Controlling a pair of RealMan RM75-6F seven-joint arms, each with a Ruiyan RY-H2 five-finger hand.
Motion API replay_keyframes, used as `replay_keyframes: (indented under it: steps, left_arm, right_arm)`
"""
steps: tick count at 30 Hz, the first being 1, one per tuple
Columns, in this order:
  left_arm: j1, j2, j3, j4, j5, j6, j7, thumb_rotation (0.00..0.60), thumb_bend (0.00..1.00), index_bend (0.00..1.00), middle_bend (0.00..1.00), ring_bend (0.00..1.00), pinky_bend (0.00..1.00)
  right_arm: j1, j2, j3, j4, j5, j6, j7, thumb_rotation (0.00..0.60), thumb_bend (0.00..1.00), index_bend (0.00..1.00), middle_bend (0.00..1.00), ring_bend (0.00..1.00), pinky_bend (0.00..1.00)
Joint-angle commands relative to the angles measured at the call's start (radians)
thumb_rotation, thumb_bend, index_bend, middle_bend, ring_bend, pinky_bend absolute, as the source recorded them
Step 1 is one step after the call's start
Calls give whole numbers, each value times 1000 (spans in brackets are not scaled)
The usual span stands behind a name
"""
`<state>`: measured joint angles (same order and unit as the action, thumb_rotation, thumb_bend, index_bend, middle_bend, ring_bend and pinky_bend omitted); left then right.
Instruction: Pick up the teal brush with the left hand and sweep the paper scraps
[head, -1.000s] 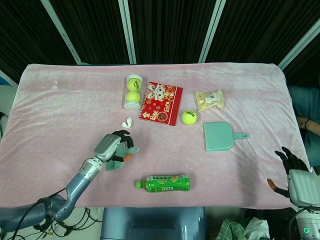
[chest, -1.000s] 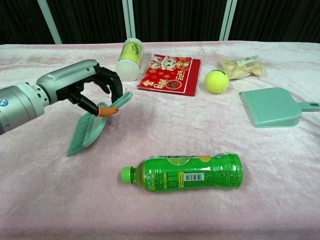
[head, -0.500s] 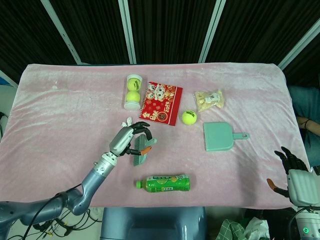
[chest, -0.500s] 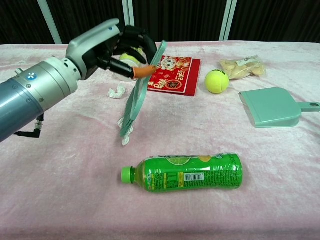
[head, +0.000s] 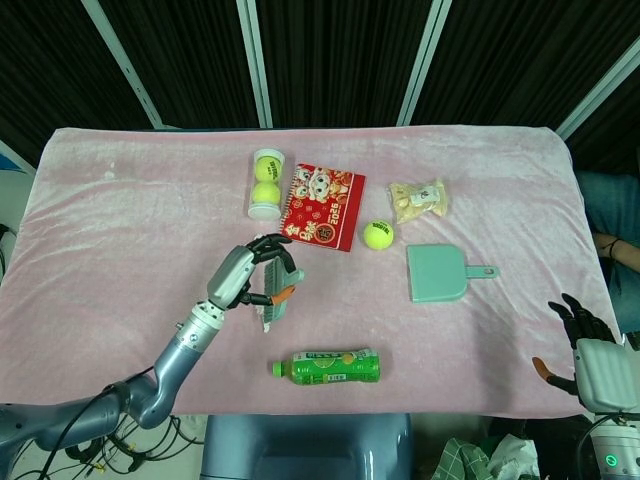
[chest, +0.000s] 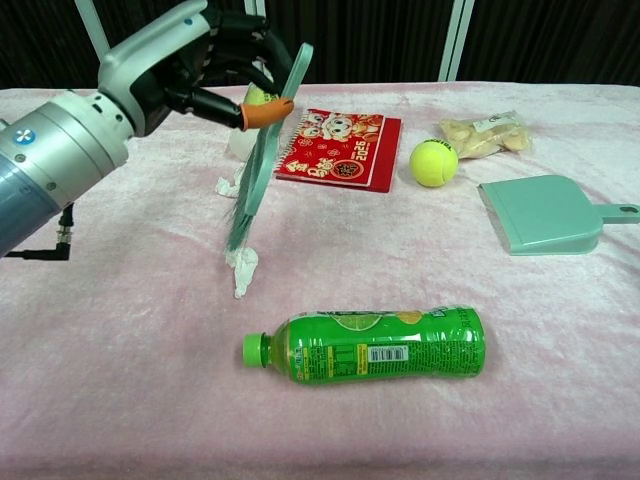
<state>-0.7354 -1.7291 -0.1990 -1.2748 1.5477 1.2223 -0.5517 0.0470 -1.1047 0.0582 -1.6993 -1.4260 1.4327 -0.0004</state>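
My left hand grips the teal brush by its handle and holds it nearly upright, bristles down. Just below the bristle tips a white paper scrap lies on the pink cloth. A second scrap peeks out behind the brush. The head view hides most of the scraps under the hand. At the table's front right corner my right hand holds nothing, its fingers apart.
A teal dustpan lies to the right. A green bottle lies in front of the brush. Behind are a tennis-ball tube, a red notebook, a loose tennis ball and a snack bag.
My left hand lifted the brush off the cloth, carried it right and back toward the scraps and stood it upright. The right hand has not moved.
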Motion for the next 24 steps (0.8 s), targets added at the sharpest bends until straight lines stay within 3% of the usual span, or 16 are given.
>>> replay_keyframes:
  steps: [1,11,21,24]
  left_arm:
    - [25,28,33,19,-3,-9,-35,600,353,622,616,218,301]
    - [40,-39,82,159,-2,-25,-143,600,352,626,616,218,302]
    - [7,-126,102,274,35,-29,-140,600,352,646,629,227,308]
    - [9,-161,86,290,33,4,-153,600,352,659,638,235,314]
  right_arm:
    - [0,0,0,0,1,0,0,600,151,174,75,137,176]
    - [-1,-1,1,-2,4,1,-3,600,150,173,75,137,176]
    - [0,0,2,0,6,-2,3,600,153,173,75,137,176]
    - [0,0,2,-1,3,-1,3,600,153,173,75,137,176]
